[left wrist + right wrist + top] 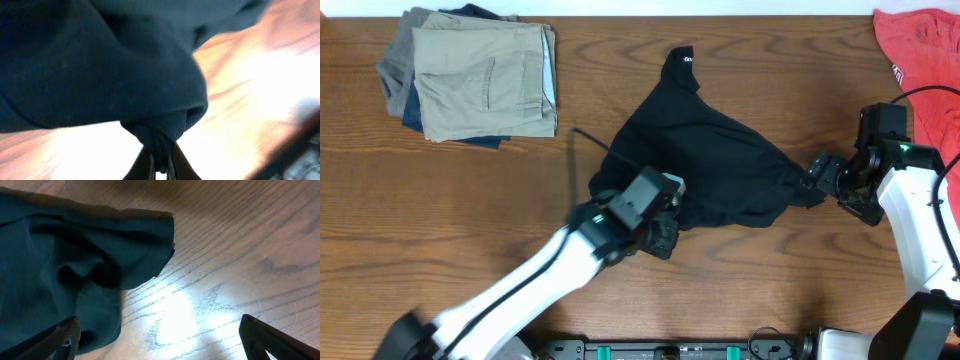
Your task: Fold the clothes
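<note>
The black garment (705, 155) lies bunched in the middle of the table, with small white print near its far tip. My left gripper (665, 232) is at its near left edge and is shut on a pinch of the black fabric (159, 142). My right gripper (817, 172) is at the garment's right edge, open. In the right wrist view its fingers (160, 340) stand wide apart over bare wood, with the black cloth (65, 270) beside and partly beneath the left finger.
A stack of folded tan, grey and blue trousers (475, 75) sits at the back left. A red-coral shirt (920, 45) lies at the back right corner. A thin black cable (585, 135) loops from my left arm.
</note>
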### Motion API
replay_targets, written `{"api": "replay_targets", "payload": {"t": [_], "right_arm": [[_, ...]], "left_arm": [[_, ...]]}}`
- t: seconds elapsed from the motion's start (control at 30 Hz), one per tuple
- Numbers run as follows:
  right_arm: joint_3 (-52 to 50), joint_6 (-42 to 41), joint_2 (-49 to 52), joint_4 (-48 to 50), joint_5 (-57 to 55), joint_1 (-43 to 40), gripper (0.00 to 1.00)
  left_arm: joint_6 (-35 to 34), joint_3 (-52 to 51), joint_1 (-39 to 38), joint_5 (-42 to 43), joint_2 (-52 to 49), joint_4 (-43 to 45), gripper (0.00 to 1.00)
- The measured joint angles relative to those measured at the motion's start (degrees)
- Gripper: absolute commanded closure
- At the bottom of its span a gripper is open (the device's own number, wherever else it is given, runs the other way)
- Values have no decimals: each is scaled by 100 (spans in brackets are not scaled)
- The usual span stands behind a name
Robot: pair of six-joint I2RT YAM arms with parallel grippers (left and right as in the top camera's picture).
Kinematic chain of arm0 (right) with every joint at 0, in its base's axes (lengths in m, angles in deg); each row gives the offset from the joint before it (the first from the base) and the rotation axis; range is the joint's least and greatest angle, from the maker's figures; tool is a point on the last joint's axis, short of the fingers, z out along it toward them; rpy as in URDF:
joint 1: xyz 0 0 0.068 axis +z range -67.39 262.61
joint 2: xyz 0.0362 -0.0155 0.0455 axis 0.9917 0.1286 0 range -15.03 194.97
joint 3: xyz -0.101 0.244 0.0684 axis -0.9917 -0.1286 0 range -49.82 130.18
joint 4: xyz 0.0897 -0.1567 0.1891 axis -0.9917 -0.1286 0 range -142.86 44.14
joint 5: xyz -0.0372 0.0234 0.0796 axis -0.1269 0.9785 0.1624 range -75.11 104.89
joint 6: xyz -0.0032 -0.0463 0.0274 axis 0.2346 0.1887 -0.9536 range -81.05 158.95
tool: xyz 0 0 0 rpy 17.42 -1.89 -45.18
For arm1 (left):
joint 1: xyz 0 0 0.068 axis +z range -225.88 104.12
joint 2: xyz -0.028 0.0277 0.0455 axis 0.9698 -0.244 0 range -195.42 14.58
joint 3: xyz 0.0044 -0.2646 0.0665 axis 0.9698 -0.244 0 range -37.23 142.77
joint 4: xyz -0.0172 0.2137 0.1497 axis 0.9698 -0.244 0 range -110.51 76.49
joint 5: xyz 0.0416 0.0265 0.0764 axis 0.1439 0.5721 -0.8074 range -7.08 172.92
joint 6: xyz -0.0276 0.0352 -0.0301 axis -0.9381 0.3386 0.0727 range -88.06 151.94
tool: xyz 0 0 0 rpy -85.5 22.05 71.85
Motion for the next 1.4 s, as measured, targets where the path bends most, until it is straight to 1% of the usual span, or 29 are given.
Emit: {"api": "replay_targets", "payload": {"t": [0.23, 0.43, 0.53, 0.77, 1.03, 1.07, 1.1, 1.13, 1.17, 1.23, 1.27, 1.3, 1.4], "right_arm": [[-2, 0, 0, 0, 0, 0, 1], [-2, 4, 0, 0, -7, 0, 1], [-2, 181, 0, -4, -247, 0, 1], [-2, 669, 0, -11, -785, 0, 1], [-2, 922, 0, 188, -1010, 0, 1], [-2, 922, 0, 208, -1001, 0, 1], [-2, 914, 0, 262, -960, 0, 1], [-2, 894, 0, 306, -852, 0, 1], [-2, 879, 0, 297, -669, 0, 1], [-2, 872, 0, 267, -367, 0, 1], [-2, 870, 0, 264, -201, 0, 1], [-2, 863, 0, 264, -31, 0, 1], [-2, 859, 0, 260, 426, 0, 1]], "left_arm": [[-46, 0, 0, -96, 1502, -850, 94], [-310, 2, 0, -516, 2468, -1644, 94], [-415, 2, 0, -715, 2804, -1950, 94], [-627, 2, 0, -870, 2841, -2551, 94], [-1078, 0, -2, -920, 2441, -3482, 92], [-1150, 0, 0, -929, 2380, -3563, 84], [-1222, 2, -2, -933, 2306, -3633, 71], [-1338, 0, -2, -938, 2229, -3692, 42], [-1445, 0, -2, -940, 2151, -3722, 27], [-1637, 2, -2, -949, 2000, -3722, 17], [-1709, 2, 0, -949, 1923, -3698, 9], [-1777, 0, 0, -951, 1840, -3646, 4], [-1958, 2, 0, -944, 1593, -3458, 3]]}}
